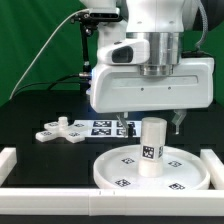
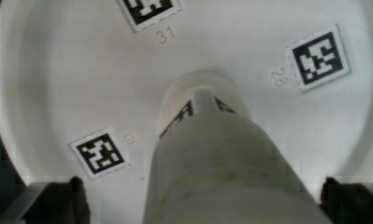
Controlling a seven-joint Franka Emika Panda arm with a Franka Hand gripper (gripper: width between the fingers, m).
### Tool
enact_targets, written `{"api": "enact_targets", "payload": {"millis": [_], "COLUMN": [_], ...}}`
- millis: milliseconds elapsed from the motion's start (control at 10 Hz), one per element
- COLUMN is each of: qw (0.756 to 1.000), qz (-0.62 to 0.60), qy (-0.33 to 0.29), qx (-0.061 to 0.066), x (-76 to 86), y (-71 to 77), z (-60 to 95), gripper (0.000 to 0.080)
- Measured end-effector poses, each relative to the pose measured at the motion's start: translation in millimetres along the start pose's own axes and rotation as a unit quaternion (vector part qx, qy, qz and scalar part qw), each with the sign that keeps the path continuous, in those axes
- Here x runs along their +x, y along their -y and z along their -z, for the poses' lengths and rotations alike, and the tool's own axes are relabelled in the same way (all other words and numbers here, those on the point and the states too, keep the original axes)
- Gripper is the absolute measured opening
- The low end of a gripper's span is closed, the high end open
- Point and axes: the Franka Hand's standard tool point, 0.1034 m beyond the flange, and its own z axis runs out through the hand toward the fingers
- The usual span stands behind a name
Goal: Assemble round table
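Round table leg (image 1: 151, 147) stood upright at centre of disc (image 1: 110, 172); fingers (image 2: 55, 203) apart, straddling its top, unclamped. Best to close squarely and keep leg vertical while twisting. Cross base (image 1: 62, 131) lay beyond disc.

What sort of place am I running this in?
Probably a robotics lab bench rather than a workshop: a black table fenced by white rails, a marker board, and square tags printed on the disc and leg.
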Motion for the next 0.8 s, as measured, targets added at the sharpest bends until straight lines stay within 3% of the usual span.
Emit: {"api": "enact_targets", "payload": {"millis": [200,400,600,800], "qw": [0.998,0.992,0.994,1.000], "qz": [0.054,0.124,0.108,0.029], "qy": [0.006,0.006,0.007,0.007], "qx": [0.006,0.002,0.002,0.002], "x": [-1.3,-1.2,-1.5,-1.7], "y": [4.1,1.5,1.0,1.2], "z": [2.6,3.2,2.8,2.5], "gripper": [0.0649,0.0649,0.0649,0.0406]}}
